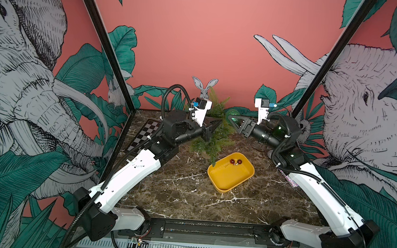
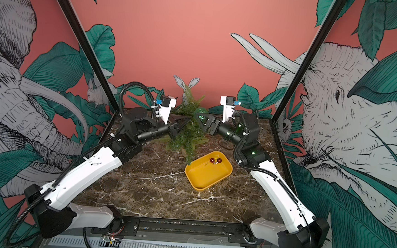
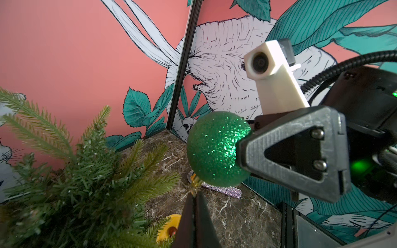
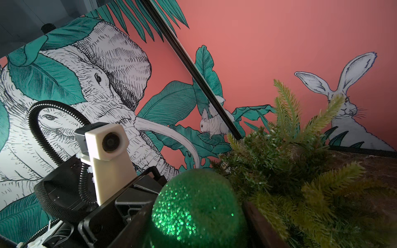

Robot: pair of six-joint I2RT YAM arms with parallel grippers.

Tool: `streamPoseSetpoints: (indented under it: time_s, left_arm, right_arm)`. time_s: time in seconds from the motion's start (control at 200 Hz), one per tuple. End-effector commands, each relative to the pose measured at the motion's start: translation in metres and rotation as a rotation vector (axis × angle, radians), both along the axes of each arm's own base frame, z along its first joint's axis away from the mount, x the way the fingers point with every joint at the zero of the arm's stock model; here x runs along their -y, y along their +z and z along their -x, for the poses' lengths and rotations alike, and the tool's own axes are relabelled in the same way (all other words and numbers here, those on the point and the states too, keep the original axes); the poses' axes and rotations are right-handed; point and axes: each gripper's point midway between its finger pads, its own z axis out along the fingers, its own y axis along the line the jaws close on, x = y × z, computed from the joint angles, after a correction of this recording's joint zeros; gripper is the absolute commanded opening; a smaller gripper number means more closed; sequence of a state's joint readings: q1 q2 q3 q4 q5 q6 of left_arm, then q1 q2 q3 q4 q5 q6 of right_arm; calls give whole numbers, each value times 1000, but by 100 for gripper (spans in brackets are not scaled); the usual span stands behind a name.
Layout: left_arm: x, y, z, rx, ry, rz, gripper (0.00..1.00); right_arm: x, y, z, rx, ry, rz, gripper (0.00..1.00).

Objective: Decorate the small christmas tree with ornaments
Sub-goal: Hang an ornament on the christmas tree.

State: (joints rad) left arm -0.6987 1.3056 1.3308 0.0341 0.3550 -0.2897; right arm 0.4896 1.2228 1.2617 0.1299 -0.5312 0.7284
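Observation:
The small christmas tree (image 1: 213,135) (image 2: 187,131) stands at the back middle of the marble table. My right gripper (image 1: 230,117) (image 4: 197,214) is shut on the glittery green ball ornament (image 1: 233,114) (image 3: 214,148), held in the air just right of the tree's upper branches. My left gripper (image 1: 217,125) (image 3: 195,194) reaches across the tree from the left, its jaws shut on the gold hook (image 3: 195,180) under the ball. Two small dark red ball ornaments (image 1: 235,161) (image 2: 215,160) lie in the yellow tray (image 1: 226,190) in front of the tree.
A folded checkerboard (image 1: 145,133) lies at the back left, under the left arm. A glittery lilac strip (image 1: 288,179) (image 3: 221,190) lies on the table by the right wall. The mural walls stand close behind and beside both arms.

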Motion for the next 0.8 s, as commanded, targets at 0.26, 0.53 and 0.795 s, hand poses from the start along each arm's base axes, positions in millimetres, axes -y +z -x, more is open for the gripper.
streamPoseSetpoints:
  time_s: [0.26, 0.53, 0.795]
  left_arm:
    - [-11, 8, -32, -6, 105, -10, 0]
    - [-1, 11, -38, -19, 74, 2, 0]
    - [1, 5, -44, -35, 86, -6, 0]
  right_arm:
    - [8, 38, -22, 110, -69, -50, 61]
    - [6, 32, -34, 91, -74, -47, 61]
    - [9, 24, -42, 75, -96, -41, 61]
